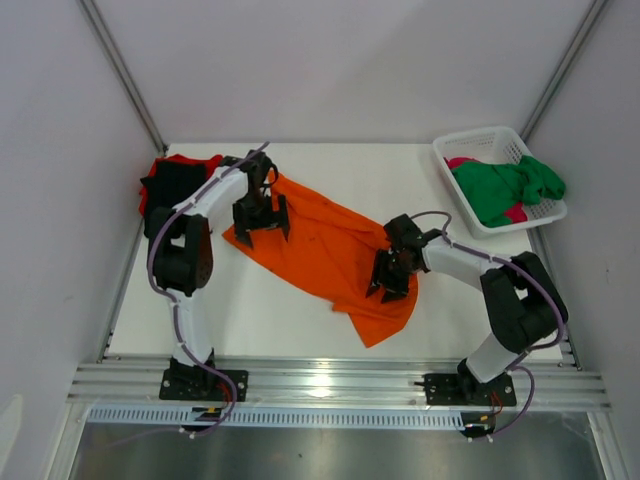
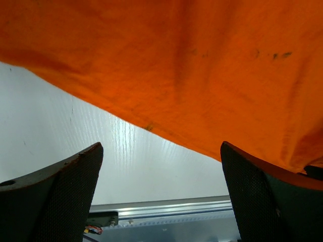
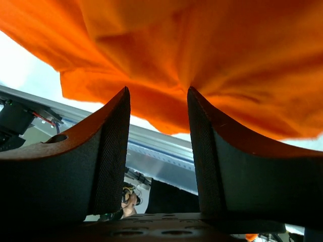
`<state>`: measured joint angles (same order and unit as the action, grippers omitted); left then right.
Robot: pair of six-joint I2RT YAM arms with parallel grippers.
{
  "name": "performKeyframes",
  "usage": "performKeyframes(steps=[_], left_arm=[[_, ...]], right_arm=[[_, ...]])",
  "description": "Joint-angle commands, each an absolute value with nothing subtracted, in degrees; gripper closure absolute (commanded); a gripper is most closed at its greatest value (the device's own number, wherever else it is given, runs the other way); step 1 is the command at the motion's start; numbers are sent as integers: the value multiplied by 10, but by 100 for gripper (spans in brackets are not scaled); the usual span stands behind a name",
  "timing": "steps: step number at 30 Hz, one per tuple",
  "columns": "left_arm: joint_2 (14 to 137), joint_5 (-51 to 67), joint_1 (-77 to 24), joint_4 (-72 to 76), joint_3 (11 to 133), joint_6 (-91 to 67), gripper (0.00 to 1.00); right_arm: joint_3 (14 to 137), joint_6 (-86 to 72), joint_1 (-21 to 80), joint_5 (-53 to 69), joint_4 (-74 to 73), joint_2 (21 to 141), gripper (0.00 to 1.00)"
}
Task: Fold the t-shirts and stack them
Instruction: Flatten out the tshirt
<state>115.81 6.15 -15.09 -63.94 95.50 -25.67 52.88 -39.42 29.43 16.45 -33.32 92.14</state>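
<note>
Orange shirt point(image 1: 330, 250) lying mid-table, left gripper point(image 1: 262, 222) spread wide over its far-left edge, right gripper point(image 1: 392, 278) part open over its right side, basket point(image 1: 452, 152) of shirts sitting far right, black shirt point(image 1: 172, 182) far left.

Orange t-shirt point(image 1: 325, 250) rumpled mid-table; black/red point(image 1: 170, 180) back-left (folded, apparently); green/pink point(image 1: 505, 190) heaped.
</note>
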Motion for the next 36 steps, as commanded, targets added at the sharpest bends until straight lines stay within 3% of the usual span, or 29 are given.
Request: performKeyframes(steps=[1,18,27,36], left_arm=[[1136,61,-150,-595,953,-232,1],[1234,122,-151,-642,975,-220,2],[1233,177,-151,-640,953,-211,3],[1216,189,-151,-644,963,-214,3]], right_arm=[[569,-388,307,179,-304,963,50],[595,-376,330,180,-292,1096,51],[609,-378,339,182,-295,1106,52],[576,-358,339,153,-360,1036,52]])
